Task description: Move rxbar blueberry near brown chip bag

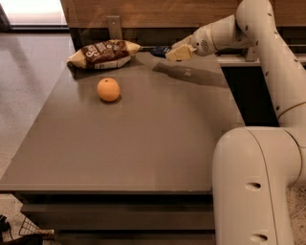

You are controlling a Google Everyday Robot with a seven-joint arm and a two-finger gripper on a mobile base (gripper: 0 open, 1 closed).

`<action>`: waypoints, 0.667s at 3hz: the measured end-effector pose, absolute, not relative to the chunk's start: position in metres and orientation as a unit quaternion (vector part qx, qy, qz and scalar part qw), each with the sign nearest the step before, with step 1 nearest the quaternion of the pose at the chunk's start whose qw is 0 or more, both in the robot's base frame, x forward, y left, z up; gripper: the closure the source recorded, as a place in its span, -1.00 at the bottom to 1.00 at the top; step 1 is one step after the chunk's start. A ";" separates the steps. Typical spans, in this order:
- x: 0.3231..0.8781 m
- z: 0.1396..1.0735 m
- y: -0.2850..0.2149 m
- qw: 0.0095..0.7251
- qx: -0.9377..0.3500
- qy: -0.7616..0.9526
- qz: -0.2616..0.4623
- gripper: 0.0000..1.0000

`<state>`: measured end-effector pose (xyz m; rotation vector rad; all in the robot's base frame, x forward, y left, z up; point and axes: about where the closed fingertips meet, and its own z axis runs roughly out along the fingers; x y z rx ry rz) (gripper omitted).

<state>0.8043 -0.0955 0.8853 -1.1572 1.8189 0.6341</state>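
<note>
The brown chip bag (103, 54) lies at the far left of the grey table (143, 139). The rxbar blueberry (159, 49), a dark navy bar, shows at the far edge just right of the bag, partly hidden by the gripper. My gripper (173, 52) is at the bar's right end, a little above the table, reaching in from the right. A round orange (109, 89) sits in front of the bag.
My white arm (267, 62) sweeps from the lower right up and across the table's right side. A wooden wall panel (153, 12) runs behind the table. A pale tiled floor (24, 86) lies to the left.
</note>
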 end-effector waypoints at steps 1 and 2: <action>0.805 0.882 -0.091 0.430 -0.465 0.730 0.257 -0.94; 0.805 0.881 -0.090 0.429 -0.466 0.729 0.258 -1.00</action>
